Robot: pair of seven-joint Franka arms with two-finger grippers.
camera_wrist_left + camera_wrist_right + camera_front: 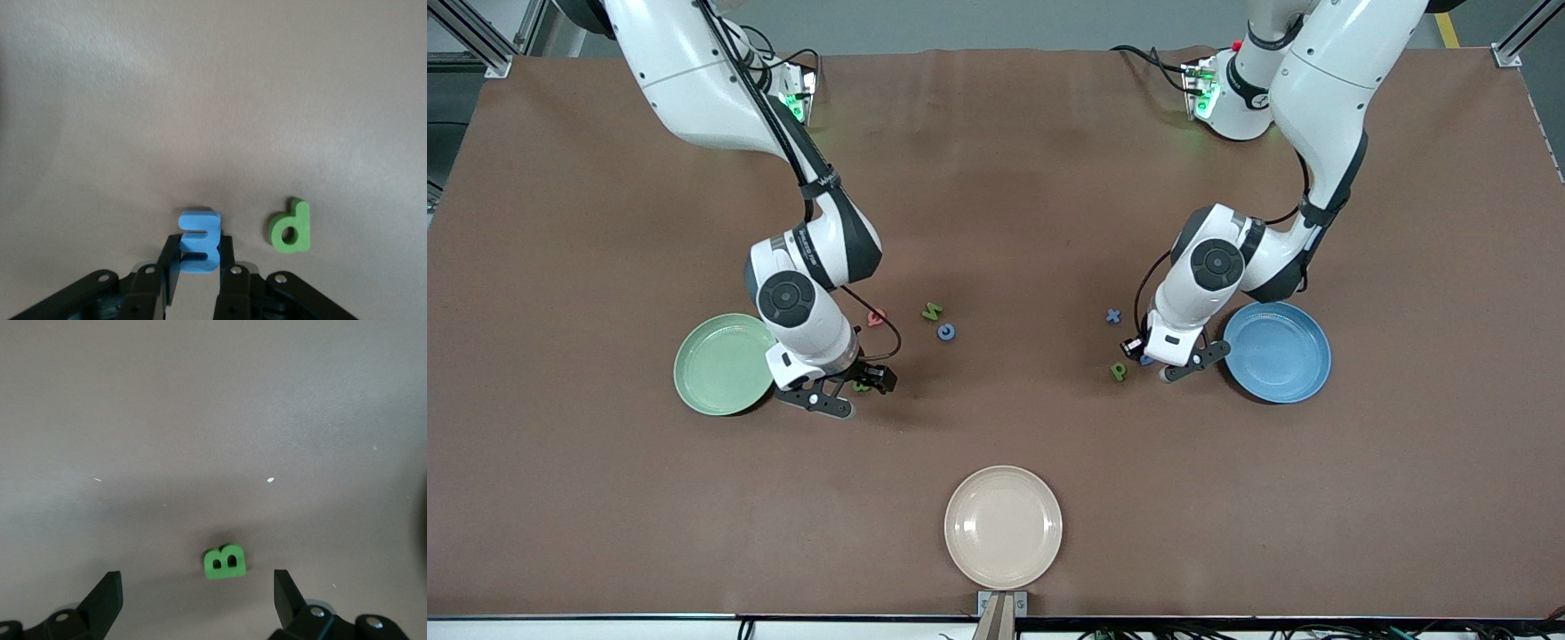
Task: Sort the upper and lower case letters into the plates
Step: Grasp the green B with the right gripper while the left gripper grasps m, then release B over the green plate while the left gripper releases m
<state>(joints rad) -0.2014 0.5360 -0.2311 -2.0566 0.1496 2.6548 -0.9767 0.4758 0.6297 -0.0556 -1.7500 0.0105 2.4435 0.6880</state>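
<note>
though half-hidden in front view, left pincer (198, 267) grips blue m (200, 241) | right pincer (198, 597) spread, apparently around green B (225, 562)

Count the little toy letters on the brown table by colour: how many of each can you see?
Red flat toy letters: 1, red letter
Green: 3, green N, green p, green B on the table between the open right gripper fingers
Blue: 3, blue C, blue x, blue m clamped in the left gripper
Total: 7 in view
</note>
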